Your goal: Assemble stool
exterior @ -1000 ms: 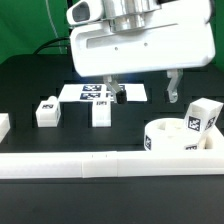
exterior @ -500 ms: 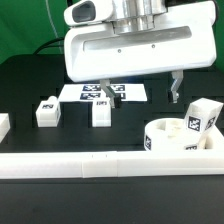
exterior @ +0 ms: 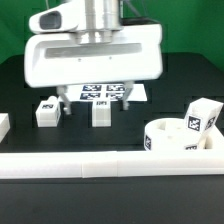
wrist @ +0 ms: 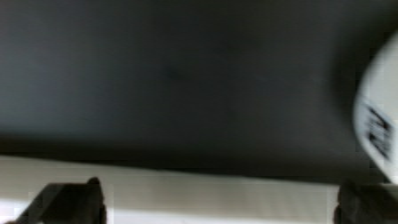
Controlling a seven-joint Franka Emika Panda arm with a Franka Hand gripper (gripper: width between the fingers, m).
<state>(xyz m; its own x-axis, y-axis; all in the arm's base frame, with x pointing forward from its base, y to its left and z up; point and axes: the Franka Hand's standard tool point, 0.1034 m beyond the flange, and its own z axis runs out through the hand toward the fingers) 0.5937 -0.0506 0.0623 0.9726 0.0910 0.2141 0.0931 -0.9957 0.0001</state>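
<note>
The round white seat (exterior: 170, 141) lies at the exterior view's right, with one tagged leg (exterior: 203, 117) standing at it. A second leg (exterior: 101, 114) stands mid-table and a third (exterior: 45, 111) to its left. My gripper (exterior: 95, 98) hangs open and empty above the table, its fingers spread either side above the middle leg, touching nothing. In the wrist view the gripper (wrist: 217, 205) is open, with dark fingertips (wrist: 71, 203) over a blurred white strip; a blurred white tagged part (wrist: 379, 110) shows at the edge.
The long white rail (exterior: 100, 166) runs along the front. The marker board (exterior: 105, 91) lies behind the middle leg, partly hidden by the hand. A small white part (exterior: 3, 123) sits at the exterior view's left edge.
The arm and open gripper have moved toward the exterior view's left, from near the seat to above the middle leg. The parts on the table have not moved.
</note>
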